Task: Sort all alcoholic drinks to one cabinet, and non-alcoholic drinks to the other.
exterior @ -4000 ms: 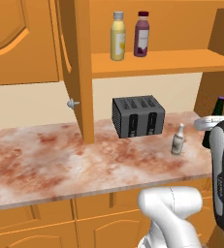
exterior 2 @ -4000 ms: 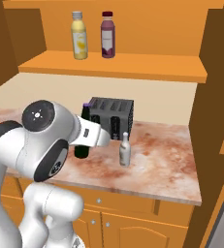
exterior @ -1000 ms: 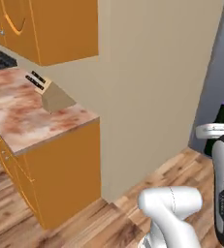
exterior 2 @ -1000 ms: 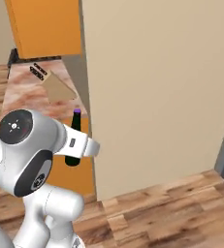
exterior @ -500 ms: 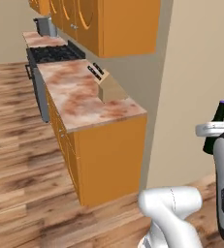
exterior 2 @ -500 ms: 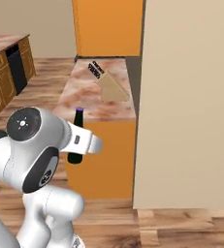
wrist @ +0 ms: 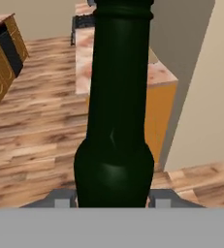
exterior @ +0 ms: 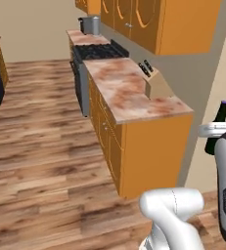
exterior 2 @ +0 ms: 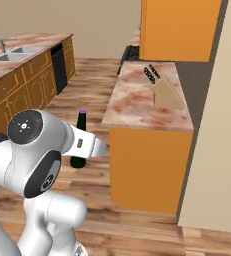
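The dark bottle (wrist: 114,111) stands upright in the gripper (wrist: 112,197), its purple cap (exterior 2: 82,112) on top. In the hand view the bottle's neck and shoulder rise right in front of the camera, and the gripper's parts sit against either side of its body low down, so the gripper is closed on the bottle. The bottle is off the floor, held in the air in front of the robot's body.

In the right base view the bottle (exterior 2: 79,142) shows beyond the white hand, which reaches out level from the big round wrist joint and crosses in front of the bottle's middle. In the left base view the bottle (exterior: 217,128) stands at the right edge, its cap above the white wrist ring, with the forearm's dark-edged link rising just below and to the right of it. The arm is folded close, the hand held near the body at about the height of the worktop.

Ahead of the bottle is the end of an orange cabinet run with a marbled worktop (exterior: 120,88). A knife block (exterior: 156,83) stands on that worktop near its wall side. Farther along the worktop is a black stove (exterior: 99,51), and past it a metal pot (exterior: 89,23). Orange wall cabinets (exterior: 153,19) hang above. A beige wall (exterior 2: 222,130) stands just to the right of the cabinet end. The wooden floor (exterior: 41,141) spreads to the left, and across it another worktop carries a sink (exterior 2: 16,54).
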